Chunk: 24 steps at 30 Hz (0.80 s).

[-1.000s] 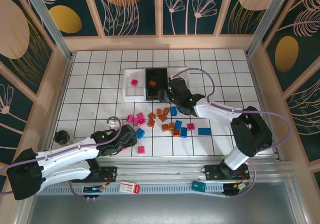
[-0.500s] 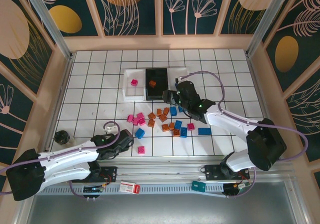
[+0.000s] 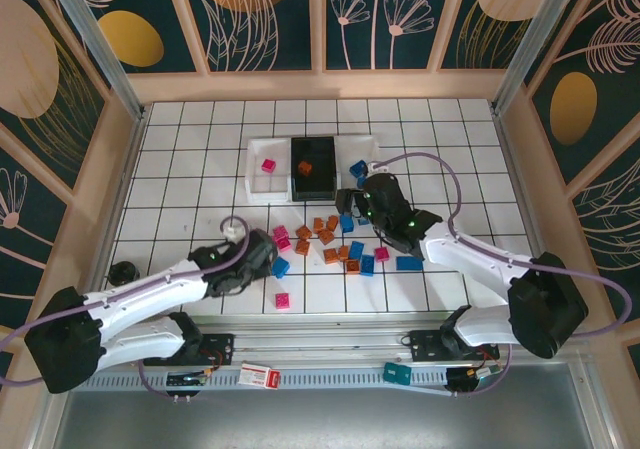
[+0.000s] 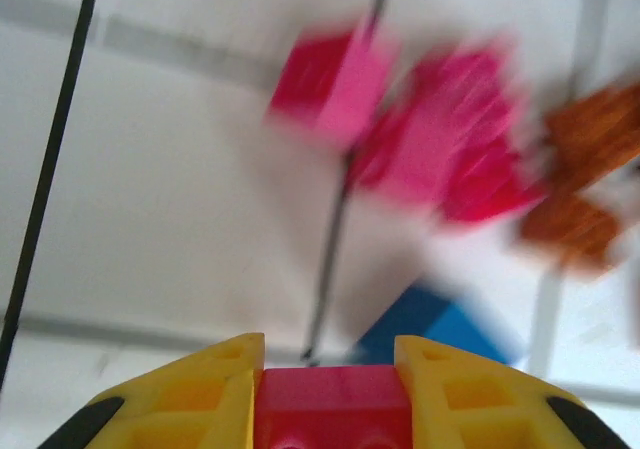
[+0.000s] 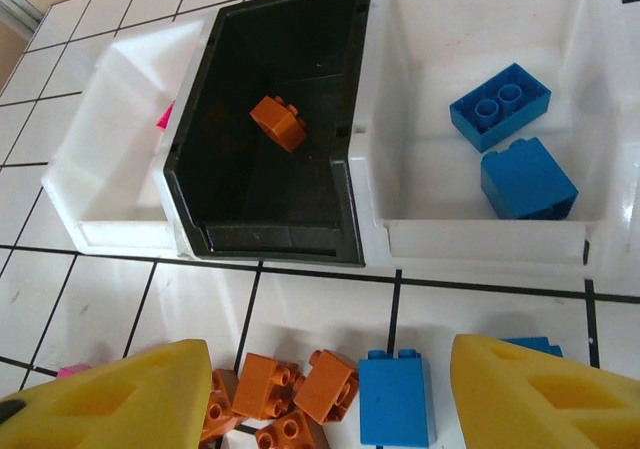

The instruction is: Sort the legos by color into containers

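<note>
My left gripper (image 4: 330,374) is shut on a magenta-pink lego (image 4: 333,411) held between its yellow fingers; from above the left gripper (image 3: 262,257) hangs at the left edge of the loose pile. Blurred pink legos (image 4: 440,149), orange ones (image 4: 585,174) and a blue one (image 4: 435,324) lie ahead of it. My right gripper (image 5: 330,399) stands open over orange legos (image 5: 290,394) and a blue lego (image 5: 393,397), just in front of the containers. The black tray (image 5: 352,169) holds one orange lego (image 5: 278,122). Two blue legos (image 5: 500,104) sit in the right white tray (image 5: 480,237). The left white tray (image 5: 95,189) shows a pink sliver.
More loose legos lie on the tiles: a pink one (image 3: 283,300) near the front, a long blue one (image 3: 408,262) to the right. A small black object (image 3: 122,272) sits at the left edge. Wooden walls close in the tiled table (image 3: 200,129).
My left gripper has closed on a pink lego and moved forward toward the pile. The right gripper has drawn back from the trays toward the pile, still open.
</note>
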Each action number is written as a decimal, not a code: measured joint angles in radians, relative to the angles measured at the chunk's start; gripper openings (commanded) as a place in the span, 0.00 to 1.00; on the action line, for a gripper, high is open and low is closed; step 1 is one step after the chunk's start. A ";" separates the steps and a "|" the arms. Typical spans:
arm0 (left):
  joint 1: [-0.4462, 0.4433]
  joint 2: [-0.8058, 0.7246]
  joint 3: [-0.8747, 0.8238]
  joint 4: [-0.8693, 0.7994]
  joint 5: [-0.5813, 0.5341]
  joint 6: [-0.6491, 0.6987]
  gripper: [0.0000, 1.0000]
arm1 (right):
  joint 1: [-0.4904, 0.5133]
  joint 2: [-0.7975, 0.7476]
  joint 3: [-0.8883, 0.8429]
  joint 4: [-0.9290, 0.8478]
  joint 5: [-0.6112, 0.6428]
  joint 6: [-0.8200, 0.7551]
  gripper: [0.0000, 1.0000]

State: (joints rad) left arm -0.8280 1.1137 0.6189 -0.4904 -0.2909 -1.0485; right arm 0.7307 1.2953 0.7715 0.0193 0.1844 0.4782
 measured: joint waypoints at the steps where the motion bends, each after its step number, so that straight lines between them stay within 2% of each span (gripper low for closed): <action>1: 0.037 0.011 0.051 0.018 -0.006 0.031 0.23 | 0.000 -0.006 -0.008 0.000 0.000 0.003 0.65; 3: 0.105 0.058 0.146 0.054 -0.012 0.089 0.22 | 0.000 -0.010 -0.021 0.000 0.000 0.008 0.65; 8: 0.256 0.291 0.372 0.159 -0.023 0.216 0.20 | 0.000 -0.010 -0.059 0.000 -0.002 0.023 0.65; 15: 0.352 0.608 0.621 0.209 -0.033 0.307 0.20 | 0.000 -0.035 -0.098 -0.001 -0.003 0.035 0.65; 17: 0.367 0.678 0.679 0.211 -0.032 0.317 0.24 | 0.000 -0.047 -0.109 -0.001 -0.003 0.038 0.65; 22: 0.389 0.814 0.798 0.206 -0.032 0.338 0.45 | 0.003 -0.076 -0.138 -0.008 -0.005 0.053 0.65; 24: 0.391 0.845 0.836 0.198 -0.031 0.349 0.48 | 0.003 -0.087 -0.147 -0.015 -0.006 0.056 0.65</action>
State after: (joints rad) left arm -0.4374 1.9591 1.4551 -0.2920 -0.3222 -0.6994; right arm 0.7341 1.2079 0.6247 0.0040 0.1787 0.5339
